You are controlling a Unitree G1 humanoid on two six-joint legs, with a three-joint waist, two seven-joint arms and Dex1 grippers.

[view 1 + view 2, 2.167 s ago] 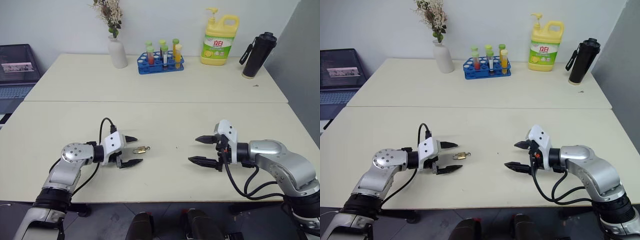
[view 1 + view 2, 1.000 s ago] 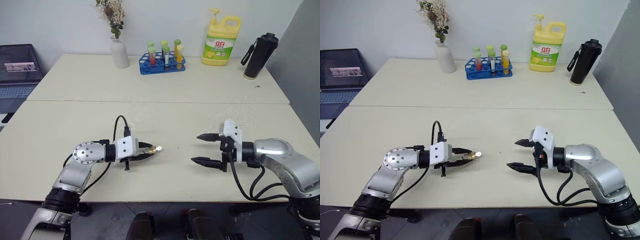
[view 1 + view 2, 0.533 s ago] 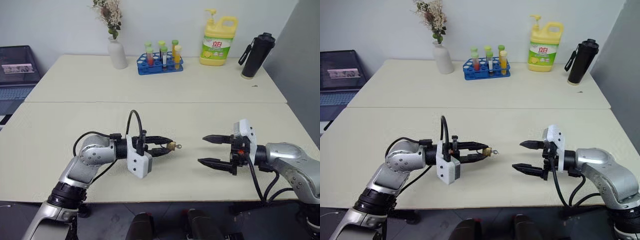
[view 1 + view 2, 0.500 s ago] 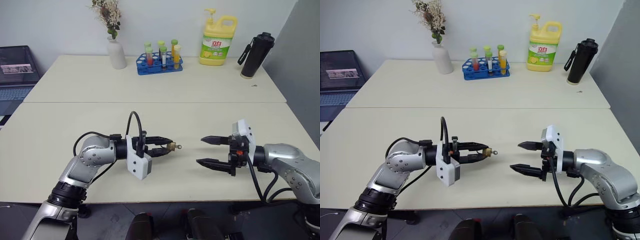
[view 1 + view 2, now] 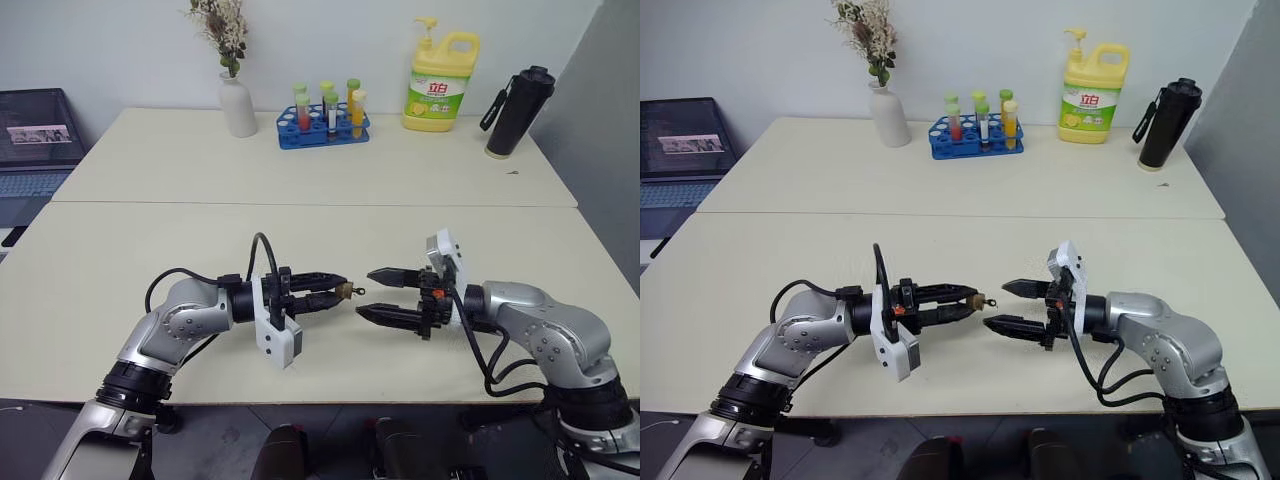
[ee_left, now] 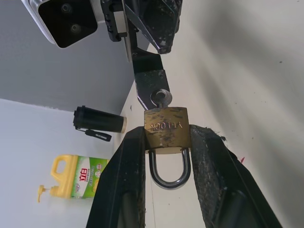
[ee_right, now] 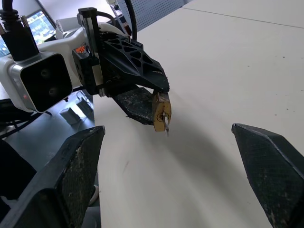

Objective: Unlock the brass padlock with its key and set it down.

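Note:
My left gripper (image 5: pixel 336 291) is shut on the brass padlock (image 5: pixel 345 291) and holds it level above the table's near half. In the left wrist view the brass padlock (image 6: pixel 166 129) is clamped by its sides between the fingers (image 6: pixel 128 171). Its silver shackle (image 6: pixel 169 171) looks closed and points back toward the wrist. The key (image 6: pixel 161 99) sticks out of the body's far end, seen also as the key (image 7: pixel 165 125) in the right wrist view. My right gripper (image 5: pixel 365 293) is open, facing the padlock, with its fingertips a short gap from the key.
At the back of the far table stand a white vase (image 5: pixel 237 105), a blue test-tube rack (image 5: pixel 322 128), a yellow detergent bottle (image 5: pixel 442 85) and a black bottle (image 5: pixel 516 112). A laptop (image 5: pixel 35 140) sits off the table's left edge.
My left gripper has risen and rolled with the padlock, so the key now points at the right gripper. The right gripper, still open, has moved left, close to the key.

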